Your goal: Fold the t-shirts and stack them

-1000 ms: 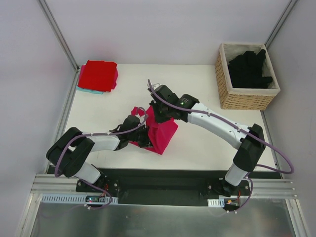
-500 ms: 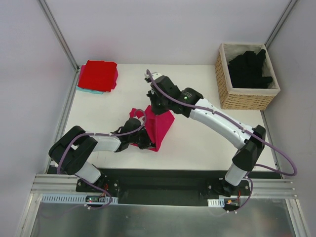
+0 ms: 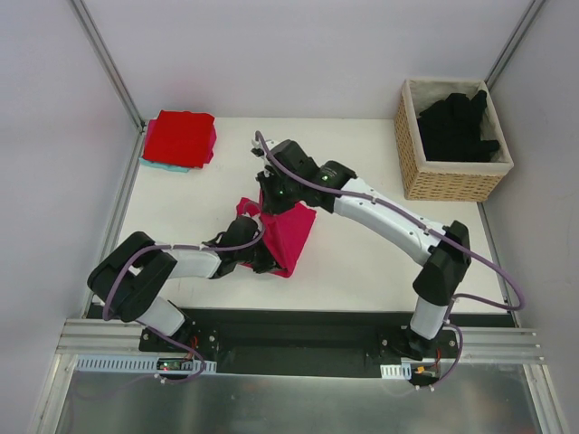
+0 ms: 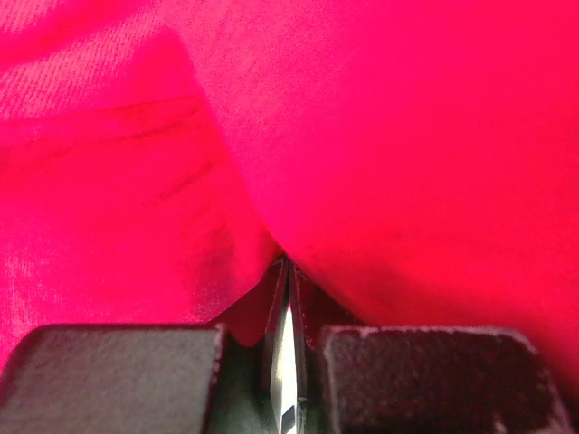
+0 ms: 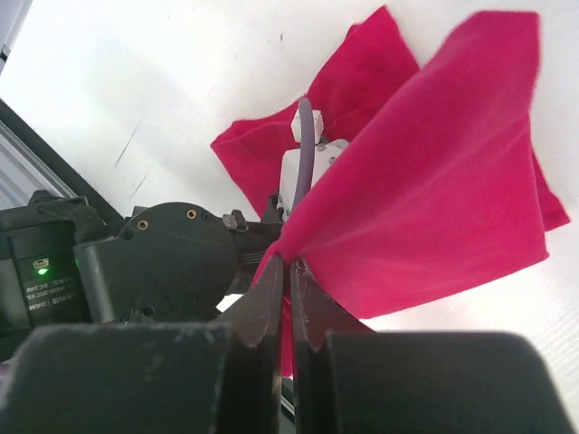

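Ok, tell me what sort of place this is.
Probably a robotics lab work cell: a white table walled by plain panels and metal posts, two arms bolted to a rail, a wicker basket of black t-shirts.

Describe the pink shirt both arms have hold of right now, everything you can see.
The magenta-pink t-shirt is soft plain cloth, partly folded, near the middle of the table. The right tool is shut on one edge, holding up a panel that hangs taut and slanted. The left tool is shut on a lower fold. The rest lies layered on the white surface. No label shows.
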`<state>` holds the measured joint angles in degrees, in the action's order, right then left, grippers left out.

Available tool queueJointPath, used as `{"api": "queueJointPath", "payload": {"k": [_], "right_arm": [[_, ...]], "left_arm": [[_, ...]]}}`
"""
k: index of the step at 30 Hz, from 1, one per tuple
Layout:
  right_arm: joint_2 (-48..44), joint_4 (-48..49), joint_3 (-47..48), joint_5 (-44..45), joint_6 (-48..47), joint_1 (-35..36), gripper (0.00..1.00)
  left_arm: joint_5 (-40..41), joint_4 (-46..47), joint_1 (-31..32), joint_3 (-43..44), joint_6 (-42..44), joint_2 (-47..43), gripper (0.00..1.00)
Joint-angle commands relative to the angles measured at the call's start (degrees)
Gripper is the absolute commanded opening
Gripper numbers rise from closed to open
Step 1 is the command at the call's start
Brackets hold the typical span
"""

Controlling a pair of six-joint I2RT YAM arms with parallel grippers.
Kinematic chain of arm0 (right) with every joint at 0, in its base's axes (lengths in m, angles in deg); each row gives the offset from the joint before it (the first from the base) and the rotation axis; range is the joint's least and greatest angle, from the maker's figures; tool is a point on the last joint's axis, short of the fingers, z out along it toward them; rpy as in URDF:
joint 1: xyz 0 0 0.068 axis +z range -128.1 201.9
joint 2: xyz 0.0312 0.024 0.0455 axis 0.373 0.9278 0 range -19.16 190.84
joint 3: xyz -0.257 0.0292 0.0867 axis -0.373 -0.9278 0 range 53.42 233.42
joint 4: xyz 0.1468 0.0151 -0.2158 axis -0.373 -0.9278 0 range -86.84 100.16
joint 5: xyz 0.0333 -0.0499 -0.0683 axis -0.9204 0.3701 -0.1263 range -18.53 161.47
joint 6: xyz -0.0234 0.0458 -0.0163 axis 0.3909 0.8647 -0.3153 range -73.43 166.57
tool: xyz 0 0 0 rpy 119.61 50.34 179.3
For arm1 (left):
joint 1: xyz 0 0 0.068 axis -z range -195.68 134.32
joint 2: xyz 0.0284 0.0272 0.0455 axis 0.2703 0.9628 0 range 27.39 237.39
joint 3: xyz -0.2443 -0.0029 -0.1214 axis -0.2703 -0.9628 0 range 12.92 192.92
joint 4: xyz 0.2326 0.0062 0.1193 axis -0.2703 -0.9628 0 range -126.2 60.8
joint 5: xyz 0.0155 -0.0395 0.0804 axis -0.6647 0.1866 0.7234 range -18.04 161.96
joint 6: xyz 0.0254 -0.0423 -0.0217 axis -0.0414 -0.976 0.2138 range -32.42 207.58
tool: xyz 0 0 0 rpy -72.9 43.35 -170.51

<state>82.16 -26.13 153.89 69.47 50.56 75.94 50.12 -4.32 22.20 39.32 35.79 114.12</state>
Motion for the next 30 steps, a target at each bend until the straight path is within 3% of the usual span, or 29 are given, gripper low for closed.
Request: {"api": "queueJointPath", "payload": {"k": [1,3,4,5,6,8,12,18,23,30], "right_arm": [[3.00,-0.69,5.52,-4.94,1.55,0.10,0.01],[3.88,-1.85,6.49,-4.86,1.11,0.10,0.01],[4.06,-2.90,7.19,-4.77,0.85,0.10,0.01],[4.06,-2.99,7.29,-4.68,0.85,0.10,0.01],[4.15,-3.34,7.29,-4.68,0.85,0.01,0.01],[4.15,-3.70,7.29,-4.85,1.02,0.01,0.01],[4.50,-4.40,7.20,-5.29,1.28,0.10,0.01],[5.47,-3.96,7.55,-6.61,2.34,0.10,0.01],[7.22,-3.79,8.43,-7.23,3.48,0.10,0.01],[8.02,-2.99,10.01,-7.58,5.68,0.10,0.01]], "left_arm": [[5.23,-6.74,0.26,1.29,3.97,-3.40,0.00],[10.82,-13.33,0.26,4.88,6.33,-6.48,0.04],[13.47,-22.51,0.17,6.38,7.31,-10.76,0.13],[17.06,-26.60,0.25,9.35,7.93,-13.32,0.36],[21.54,-30.38,0.17,10.77,9.67,-15.87,0.41],[27.01,-39.00,0.17,15.32,10.92,-23.61,0.47],[33.17,-49.92,-0.18,23.51,10.49,-32.94,0.51],[35.29,-55.20,-0.27,29.59,9.51,-42.17,0.44],[33.54,-56.44,-0.18,32.84,8.55,-44.02,0.35],[34.42,-58.11,-0.18,30.74,7.32,-47.10,0.22]]}}
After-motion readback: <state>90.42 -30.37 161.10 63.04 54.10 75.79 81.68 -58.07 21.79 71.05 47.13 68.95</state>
